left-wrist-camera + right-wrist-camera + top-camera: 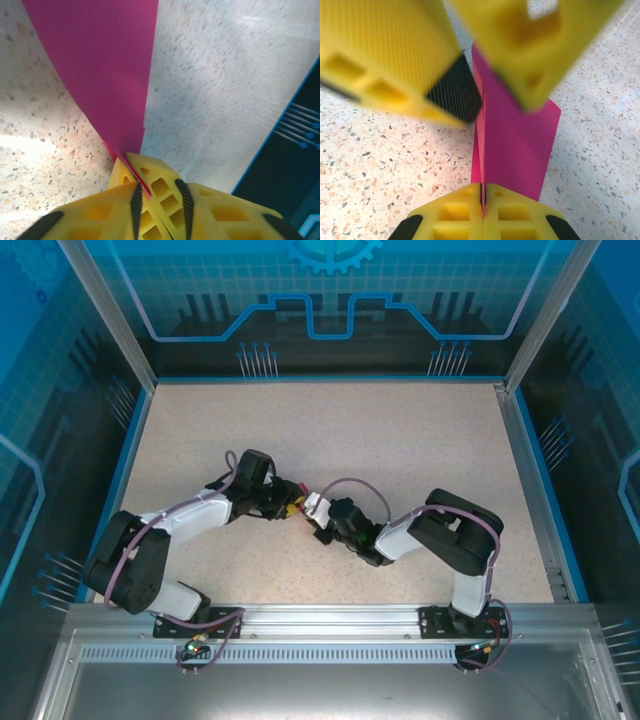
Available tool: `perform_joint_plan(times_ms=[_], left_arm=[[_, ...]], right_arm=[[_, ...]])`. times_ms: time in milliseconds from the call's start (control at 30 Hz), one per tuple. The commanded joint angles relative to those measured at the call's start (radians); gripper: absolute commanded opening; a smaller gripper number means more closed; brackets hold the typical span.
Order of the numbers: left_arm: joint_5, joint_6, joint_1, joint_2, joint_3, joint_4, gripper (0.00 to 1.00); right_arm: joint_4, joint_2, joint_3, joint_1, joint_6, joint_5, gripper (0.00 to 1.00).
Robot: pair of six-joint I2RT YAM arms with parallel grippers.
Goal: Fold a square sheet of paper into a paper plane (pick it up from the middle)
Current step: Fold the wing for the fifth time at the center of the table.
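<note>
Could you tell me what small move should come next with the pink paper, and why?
Probably let the left end effector ease off the folded magenta-pink paper sheet and back away. The right end effector is shut on one end of it, so it could likely hold it alone; whether the left one grips is unclear.

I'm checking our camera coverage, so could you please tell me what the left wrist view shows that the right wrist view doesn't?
Left wrist view: the folded pink paper widening away from the left gripper, plus the blue table rim and a dark wall beyond it. Right wrist view: the right gripper shut on the paper's near end, with the left gripper's blurred fingers at the far end. Both: the paper over the speckled table.
</note>
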Motion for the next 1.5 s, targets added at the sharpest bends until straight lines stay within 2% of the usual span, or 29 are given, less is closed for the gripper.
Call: perform_joint_plan(times_ms=[0,267,533,867,1167,1467], left_arm=[[-0.03,0.027,0.051,-0.053,-0.02,-0.064,0.38],[-0.075,0.08,0.108,-0.156,-0.094,-0.043,0.44],[-0.014,0.109,0.106,-0.165,-0.166,0.092,0.44],[0.031,0.134,0.061,-0.091,-0.161,0.197,0.36],[0.029,0.14,0.042,-0.042,-0.149,0.225,0.35],[0.03,0.15,0.027,0.0,-0.138,0.242,0.34]], right_arm=[[-0.001,-0.034,-0.013,-0.031,0.067,-0.078,0.01],[-0.025,-0.027,-0.009,-0.081,0.2,-0.25,0.04],[-0.03,0.002,0.009,-0.123,0.332,-0.378,0.11],[-0.046,0.027,0.033,-0.148,0.379,-0.424,0.15],[-0.07,0.044,0.048,-0.179,0.462,-0.493,0.13],[-0.079,0.034,0.052,-0.201,0.495,-0.534,0.22]])
